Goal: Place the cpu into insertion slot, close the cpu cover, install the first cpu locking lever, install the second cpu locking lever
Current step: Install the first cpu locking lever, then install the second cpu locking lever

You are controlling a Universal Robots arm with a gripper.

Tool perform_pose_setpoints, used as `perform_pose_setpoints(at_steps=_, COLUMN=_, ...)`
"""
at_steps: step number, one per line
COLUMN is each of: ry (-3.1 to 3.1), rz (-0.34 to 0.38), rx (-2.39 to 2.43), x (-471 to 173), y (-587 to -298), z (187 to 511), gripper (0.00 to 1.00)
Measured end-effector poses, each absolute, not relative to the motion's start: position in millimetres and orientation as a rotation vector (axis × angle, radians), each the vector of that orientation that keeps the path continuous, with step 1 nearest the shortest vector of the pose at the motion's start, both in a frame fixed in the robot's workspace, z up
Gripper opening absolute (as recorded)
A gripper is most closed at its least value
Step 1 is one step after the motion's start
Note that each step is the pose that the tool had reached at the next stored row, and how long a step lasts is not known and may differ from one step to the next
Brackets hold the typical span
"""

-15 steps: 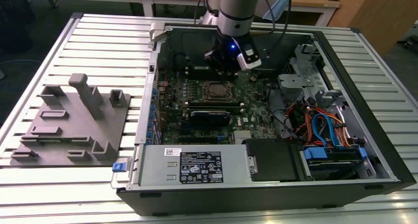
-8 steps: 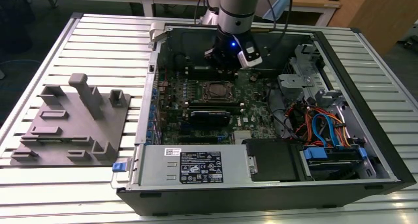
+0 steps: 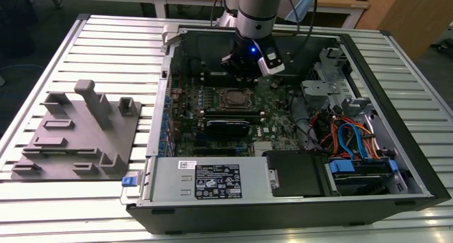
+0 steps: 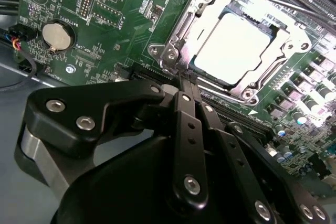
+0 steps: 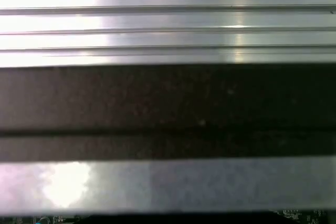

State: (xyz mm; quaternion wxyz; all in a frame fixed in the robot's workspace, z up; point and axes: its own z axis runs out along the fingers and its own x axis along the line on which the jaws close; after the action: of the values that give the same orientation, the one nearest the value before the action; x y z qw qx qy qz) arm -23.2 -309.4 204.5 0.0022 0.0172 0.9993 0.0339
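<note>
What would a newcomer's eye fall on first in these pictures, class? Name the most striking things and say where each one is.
First, the open computer case lying on the slatted table, with the green motherboard exposed inside. In the second wrist view the cpu gleams in its socket under the cpu cover, and the black hand sits shut just beside the cover's edge. A grey fixture block stands at the exterior view's left.

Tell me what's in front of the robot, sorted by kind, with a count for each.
Open computer case: 1
Green motherboard: 1
CPU in its socket: 1
Silver CPU cover around it: 1
Coin battery: 1
Grey fixture block beside the case: 1
Gripper: 1
Total: 7
</note>
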Motion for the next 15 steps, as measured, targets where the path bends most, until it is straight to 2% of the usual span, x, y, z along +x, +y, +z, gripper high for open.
perform_pose_setpoints(at_steps=15, ry=3.135, rz=0.107, rx=0.054, x=-23.2, y=-310.1, z=204.5, gripper=0.10)
